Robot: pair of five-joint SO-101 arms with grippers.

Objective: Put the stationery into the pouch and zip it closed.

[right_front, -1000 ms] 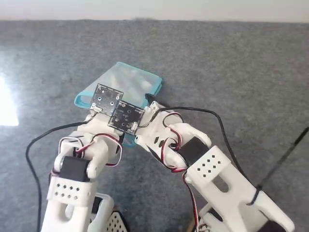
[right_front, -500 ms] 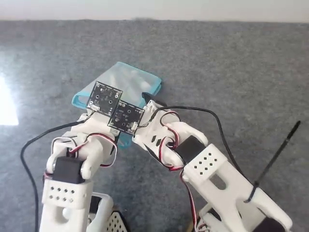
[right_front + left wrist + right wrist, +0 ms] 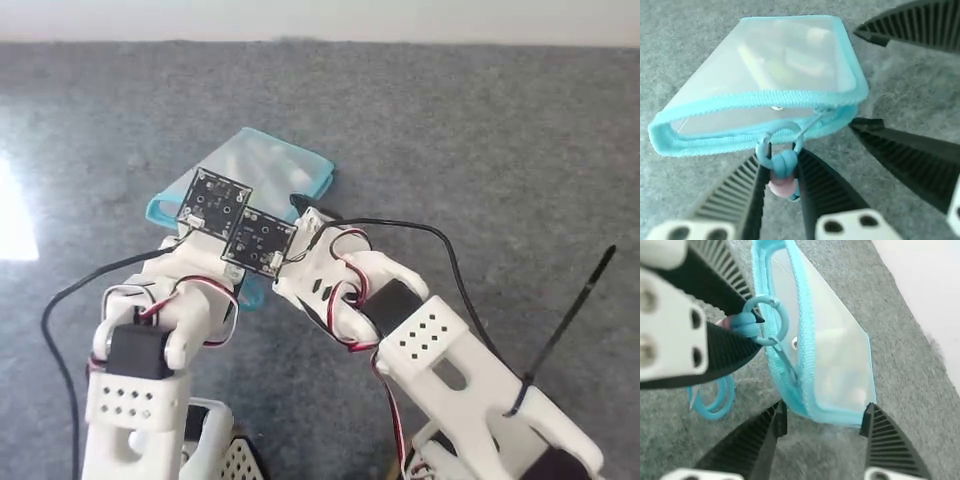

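Observation:
The translucent pouch with teal trim lies on the grey surface just beyond both wrists. Pale and yellow-green stationery shows dimly through its side. My left gripper is shut on the zipper pull, a blue bead with a pink tip on a ring and cord running to the zipper edge. My right gripper is open, one finger on each side of the pouch's end. The right wrist view has the left gripper pinching the pull. The right gripper flanks the pouch's far end.
A teal loop hangs from the zipper pull. Black cables trail from both arms, and a black strap sticks up at the right. Open grey surface stretches to a white wall.
The left arm has drawn slightly left and back with the pull in its fingers, and the pouch's near corner shifted left with it. The right arm followed a little.

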